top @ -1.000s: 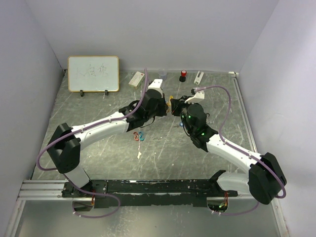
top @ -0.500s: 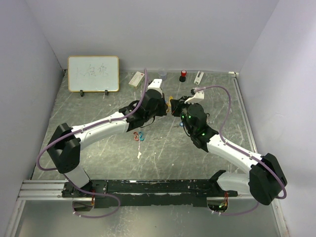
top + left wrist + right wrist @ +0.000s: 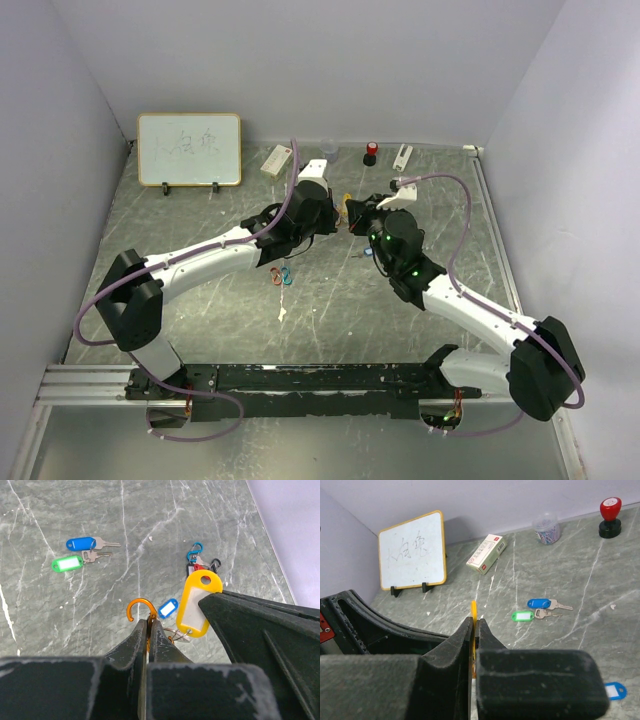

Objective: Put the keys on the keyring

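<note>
My left gripper [image 3: 149,622] is shut on an orange hook-shaped keyring [image 3: 139,606], held above the table. My right gripper [image 3: 474,622] is shut on the yellow tag [image 3: 200,605] of a key; its small wire ring [image 3: 179,634] hangs right beside the left fingers. In the top view both grippers, left [image 3: 338,215] and right [image 3: 356,217], almost meet tip to tip. A blue-tagged key [image 3: 81,543] and a green-tagged key [image 3: 67,563] lie together on the table. A small blue tag [image 3: 168,608] lies below the held pieces.
A bunch of coloured carabiner clips [image 3: 200,560] lies on the table, with more clips [image 3: 282,275] near the left arm. At the back stand a whiteboard [image 3: 189,149], a small box [image 3: 277,160], a paper-clip jar [image 3: 545,528] and a red stamp [image 3: 370,152].
The right arm has shifted slightly, its elbow moving right and down. Both grippers stay shut and close together at the same spot.
</note>
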`<state>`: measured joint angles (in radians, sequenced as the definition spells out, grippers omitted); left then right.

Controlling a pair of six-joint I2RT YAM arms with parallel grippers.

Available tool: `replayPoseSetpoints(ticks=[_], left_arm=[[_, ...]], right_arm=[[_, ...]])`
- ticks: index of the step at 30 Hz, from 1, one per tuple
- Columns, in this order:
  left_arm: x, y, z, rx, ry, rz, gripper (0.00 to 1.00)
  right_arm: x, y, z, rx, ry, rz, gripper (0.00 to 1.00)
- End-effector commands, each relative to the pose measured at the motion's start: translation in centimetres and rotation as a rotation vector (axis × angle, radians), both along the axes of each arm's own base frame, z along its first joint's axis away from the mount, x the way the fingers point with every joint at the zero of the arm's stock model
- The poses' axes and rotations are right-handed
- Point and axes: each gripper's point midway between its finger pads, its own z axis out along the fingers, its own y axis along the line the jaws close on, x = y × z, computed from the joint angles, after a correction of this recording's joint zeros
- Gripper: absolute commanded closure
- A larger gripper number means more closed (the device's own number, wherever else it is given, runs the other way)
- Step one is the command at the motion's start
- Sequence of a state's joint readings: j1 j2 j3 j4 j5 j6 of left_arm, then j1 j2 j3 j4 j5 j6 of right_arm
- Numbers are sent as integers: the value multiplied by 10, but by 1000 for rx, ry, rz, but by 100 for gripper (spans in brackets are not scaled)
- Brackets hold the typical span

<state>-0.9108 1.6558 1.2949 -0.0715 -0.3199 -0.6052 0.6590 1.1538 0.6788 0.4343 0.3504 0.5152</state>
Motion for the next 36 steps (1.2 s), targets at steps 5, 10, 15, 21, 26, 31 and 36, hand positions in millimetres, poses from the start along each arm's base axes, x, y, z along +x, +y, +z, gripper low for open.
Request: replayPoseSetpoints(ticks=[5,10,15,21,26,31,36], left_arm=[[9,-2,21,-60,-40,25,93],[6,-4,24,-67,-39,5,93],[3,-8,23,-67,-34,-20,93],[2,-8,23,-74,-31,-25,93],[0,-9,23,-74,-28,-33,93],[0,-9,20,-69,-24,-33,93],[0,-11,18,-70,-20,-39,93]], right_arm=[[-3,0,8,-9,-12,6,100],[-1,0,4,-14,-4,-4,100],[1,0,4,-11,-5,-12,100],[5,-1,4,-16,-6,-26,100],[7,-3,7,-15,-14,-44,100],[9,-4,8,-18,-18,-54,100],[9,-5,9,-18,-21,-59,100]])
